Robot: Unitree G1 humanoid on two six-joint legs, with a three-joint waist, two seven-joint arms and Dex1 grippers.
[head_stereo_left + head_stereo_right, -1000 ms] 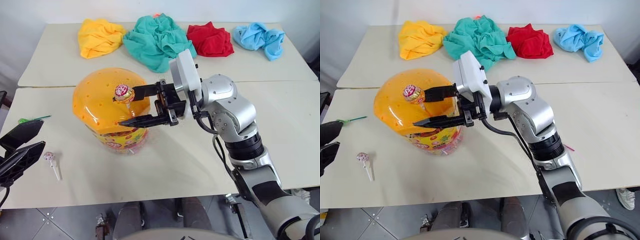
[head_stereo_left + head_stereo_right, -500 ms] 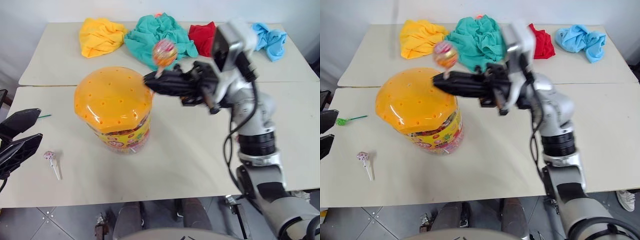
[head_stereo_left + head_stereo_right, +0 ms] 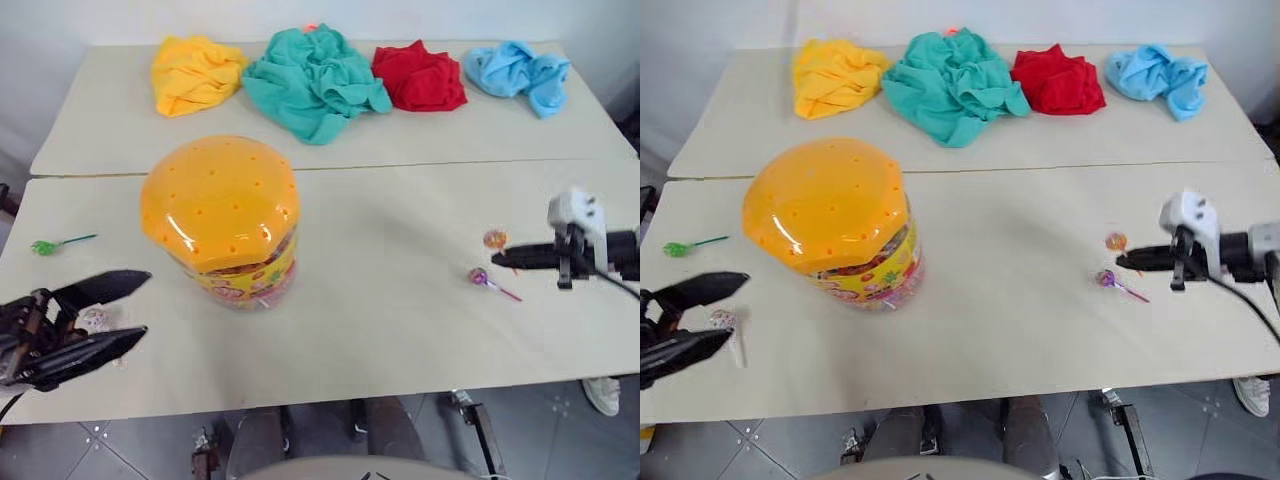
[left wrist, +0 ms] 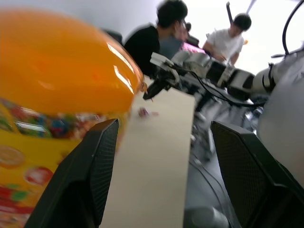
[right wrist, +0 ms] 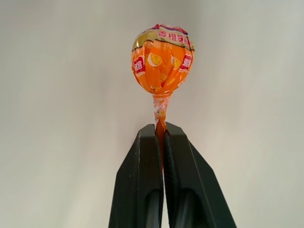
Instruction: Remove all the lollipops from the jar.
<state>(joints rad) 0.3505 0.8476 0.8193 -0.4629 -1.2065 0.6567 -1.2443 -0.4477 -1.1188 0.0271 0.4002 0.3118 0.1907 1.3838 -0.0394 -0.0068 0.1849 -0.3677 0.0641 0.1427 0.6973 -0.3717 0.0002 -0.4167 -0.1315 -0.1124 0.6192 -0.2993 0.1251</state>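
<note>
Now the jar (image 3: 222,222) is standing upright on the left half of the tabletop (image 3: 380,300), its orange lid on. The right gripper (image 3: 497,258) is reaching in over the right edge, jaws clenched on the stick of an orange lollipop (image 5: 162,60), whose head is sticking up just past the fingertips. A purple lollipop (image 3: 479,277) is lying on the tabletop just beside that gripper, toward the front edge, with its stick pointing to the right.

The left gripper (image 3: 130,310) is hovering at the front left corner, jaws spread and grasping nothing, pointing toward the jar. Between its fingers a pink lollipop (image 3: 724,321) is lying on the tabletop, partly hidden. A green lollipop (image 3: 44,246) is lying near the left edge, behind the left gripper, well apart from the jar.

Along the back edge four crumpled cloths are sitting in a row: yellow cloth (image 3: 195,72), green cloth (image 3: 312,82), red cloth (image 3: 418,77), blue cloth (image 3: 518,72). Two people (image 4: 161,31) are showing blurred in the left wrist view beyond the tabletop.
</note>
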